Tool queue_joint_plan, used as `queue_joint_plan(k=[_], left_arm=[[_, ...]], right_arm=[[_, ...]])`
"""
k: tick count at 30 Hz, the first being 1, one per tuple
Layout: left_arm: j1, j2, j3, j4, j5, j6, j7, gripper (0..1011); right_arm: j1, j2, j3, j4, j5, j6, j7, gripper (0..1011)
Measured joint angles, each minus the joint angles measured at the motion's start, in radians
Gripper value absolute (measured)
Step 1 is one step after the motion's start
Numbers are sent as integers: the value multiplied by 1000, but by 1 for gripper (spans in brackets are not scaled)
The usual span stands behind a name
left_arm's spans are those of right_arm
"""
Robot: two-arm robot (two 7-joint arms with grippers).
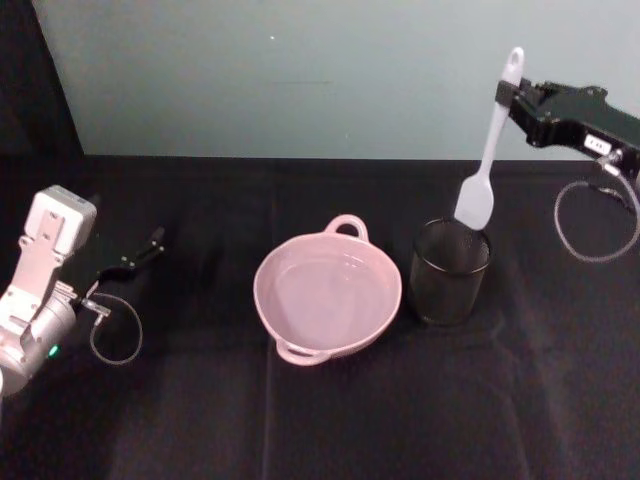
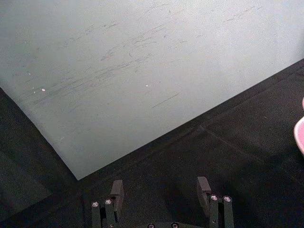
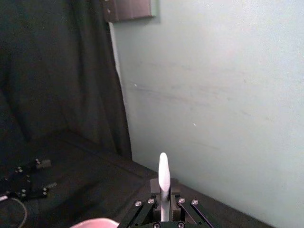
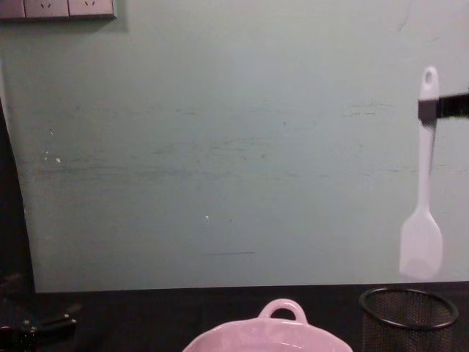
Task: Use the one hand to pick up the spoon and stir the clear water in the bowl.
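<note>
1. A pale grey-green wall (image 1: 300, 70) spans the far side of the scene, plain and matt, with faint scuffs and a few small white specks.
2. A black cloth (image 1: 300, 420) covers the table from the near edge to the foot of the wall.
3. A dark curtain (image 1: 30, 70) hangs at the far left, beside the wall.
4. A grey socket plate (image 4: 58, 7) sits high on the wall, at the left.

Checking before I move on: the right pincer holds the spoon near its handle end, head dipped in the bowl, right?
No. The right pincer holds the spoon near its handle end, but the head hangs above the black mesh cup, not in the bowl; the chest view shows it.
</note>
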Motion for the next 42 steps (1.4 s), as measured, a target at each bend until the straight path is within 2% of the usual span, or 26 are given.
queue_joint_plan(k=[5, 11, 12, 14, 18, 23, 28, 32, 37, 42], left_arm=[[0, 0, 0, 0, 0, 0, 0, 1011], [0, 0, 0, 0, 0, 0, 0, 1011], [0, 0, 0, 0, 0, 0, 0, 1011], [0, 0, 0, 0, 0, 0, 0, 1011], [0, 0, 0, 0, 0, 0, 0, 1011], [0, 0, 0, 0, 0, 0, 0, 1011], [0, 0, 0, 0, 0, 0, 0, 1011], [0, 0, 0, 0, 0, 0, 0, 1011], [0, 0, 0, 0, 0, 0, 0, 1011], [0, 0, 0, 0, 0, 0, 0, 1011]], right_arm=[[50, -16, -23, 9, -2, 8, 42, 117], [121, -69, -93, 57, -6, 3, 119, 117], [136, -86, -115, 74, -6, -5, 144, 117], [151, -103, -137, 95, -5, -15, 170, 117], [187, -154, -200, 184, -6, -48, 239, 117], [208, -205, -259, 292, -34, -103, 295, 117], [206, -234, -291, 362, -72, -164, 328, 117], [187, -233, -303, 362, -111, -200, 335, 117], [165, -234, -308, 358, -130, -220, 350, 117], [159, -267, -314, 392, -143, -244, 372, 117]])
